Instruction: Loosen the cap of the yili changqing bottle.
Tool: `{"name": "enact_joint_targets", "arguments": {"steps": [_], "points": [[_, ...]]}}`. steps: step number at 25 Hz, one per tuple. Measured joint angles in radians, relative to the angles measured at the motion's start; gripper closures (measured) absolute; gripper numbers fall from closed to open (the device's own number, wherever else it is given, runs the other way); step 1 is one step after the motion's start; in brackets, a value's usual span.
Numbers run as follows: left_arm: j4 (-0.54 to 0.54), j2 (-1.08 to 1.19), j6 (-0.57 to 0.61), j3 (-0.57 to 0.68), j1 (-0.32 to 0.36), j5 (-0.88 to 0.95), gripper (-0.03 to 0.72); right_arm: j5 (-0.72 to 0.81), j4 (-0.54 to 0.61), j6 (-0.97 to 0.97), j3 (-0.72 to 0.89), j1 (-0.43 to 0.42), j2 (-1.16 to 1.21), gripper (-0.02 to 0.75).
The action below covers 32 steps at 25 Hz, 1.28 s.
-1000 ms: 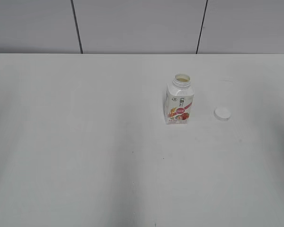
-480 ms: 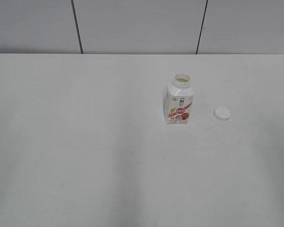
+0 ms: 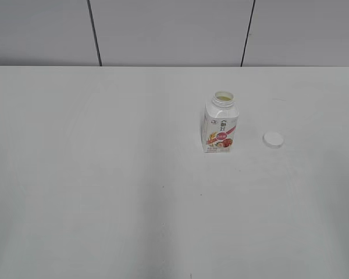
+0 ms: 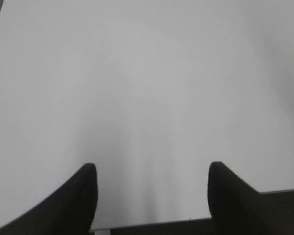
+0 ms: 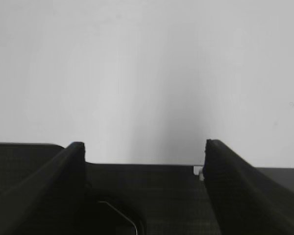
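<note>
Yili changqing bottle (image 3: 220,125) stands upright right of centre on the white table (image 3: 104,192), its long axis vertical, its round neck open and showing pale contents. Its squarish white body carries a red, pink and yellow fruit label. The cap (image 3: 273,139) lies flat on the table to the bottle's right, near but apart, so the loosening looks already done. Neither arm appears in the exterior view. The left gripper (image 4: 149,171) hangs with its dark fingers partly open over bare table, holding nothing; the right gripper (image 5: 143,147) is wide open and likewise empty (both wrist views show only table). Which arm is nearer cannot be told for certain, though bottle and cap sit on the right arm's side.
</note>
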Motion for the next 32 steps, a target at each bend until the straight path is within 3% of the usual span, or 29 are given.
{"name": "enact_joint_targets", "arguments": {"steps": [12,20,27,32], "points": [[-0.057,-0.093,0.000,0.024,0.000,-0.066,0.245,-0.041,-0.002,0.000,0.026,0.000,-0.354,0.152],[-0.082,-0.093,0.000,0.040,-0.030,-0.106,0.245,-0.042,0.009,0.000,0.028,0.012,-0.361,0.152],[-0.024,-0.093,-0.006,0.040,-0.037,-0.109,0.244,-0.043,0.010,0.003,0.030,0.013,-0.361,0.152],[-0.023,-0.093,-0.007,0.040,-0.037,-0.111,0.245,-0.043,0.010,0.004,0.030,0.097,-0.361,0.152]]}}
